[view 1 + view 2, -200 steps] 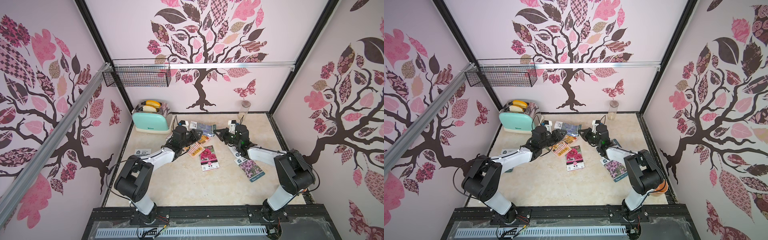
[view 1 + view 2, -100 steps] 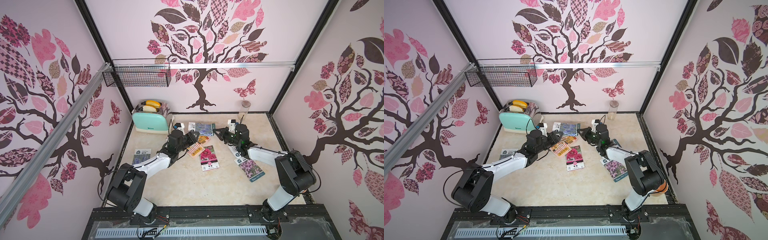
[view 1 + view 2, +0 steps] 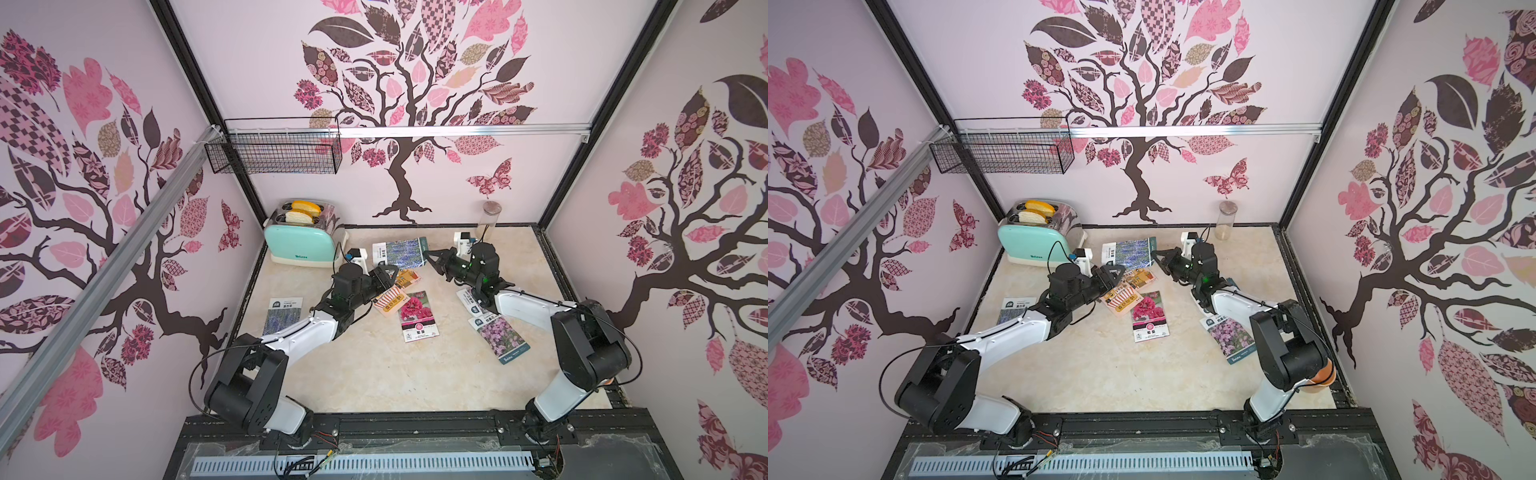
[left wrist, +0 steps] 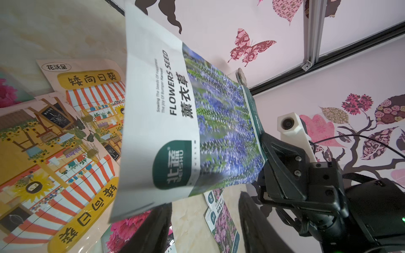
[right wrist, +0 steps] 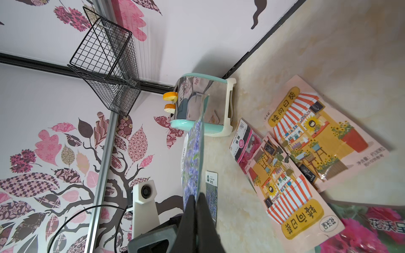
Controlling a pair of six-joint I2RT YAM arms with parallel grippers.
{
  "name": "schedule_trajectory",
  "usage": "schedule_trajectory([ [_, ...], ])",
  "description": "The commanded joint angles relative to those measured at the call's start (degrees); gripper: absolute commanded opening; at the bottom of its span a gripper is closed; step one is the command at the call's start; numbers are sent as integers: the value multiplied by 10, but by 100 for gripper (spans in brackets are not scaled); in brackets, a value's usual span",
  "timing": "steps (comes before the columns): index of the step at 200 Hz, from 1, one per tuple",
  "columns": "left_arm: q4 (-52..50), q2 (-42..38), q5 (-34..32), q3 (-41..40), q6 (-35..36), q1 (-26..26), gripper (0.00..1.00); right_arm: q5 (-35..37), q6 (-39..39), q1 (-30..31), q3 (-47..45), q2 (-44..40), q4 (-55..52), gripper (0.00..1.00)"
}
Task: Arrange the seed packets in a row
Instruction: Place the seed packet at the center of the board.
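The right claw is clamped on the dark green end of a blue lavender packet. It holds the packet off the worktop, close to the middle of the far edge, with the printed face up and the white label band pointing toward the toaster. The right wrist view shows the packet edge-on, with both fingers pressed together on it.

The left claw sits just beside the packet's white end with its jaws apart. In the left wrist view its two fingers stand wide with nothing between them. The packet hangs just past them, and contact cannot be told.

Beneath and beside the left claw, two orange striped-awning packets lie overlapping on the worktop. A magenta bloom packet touches their near side. A second lavender packet lies flat by the left edge, well apart from the others. A lilac flower packet lies toward the right edge, beside the right arm.
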Motion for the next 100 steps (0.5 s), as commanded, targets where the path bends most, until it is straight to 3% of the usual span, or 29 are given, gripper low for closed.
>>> schedule_trajectory([
  [1,-36,-29,-12,-7,23,-2,52,-7,0,0,18,3,6,0],
  [50,-47,-71,-45,-25,29,-3,58,-17,9,-3,11,7,20,0],
  [100,21,-6,-3,3,3,-3,60,-36,34,-2,9,15,48,0],
])
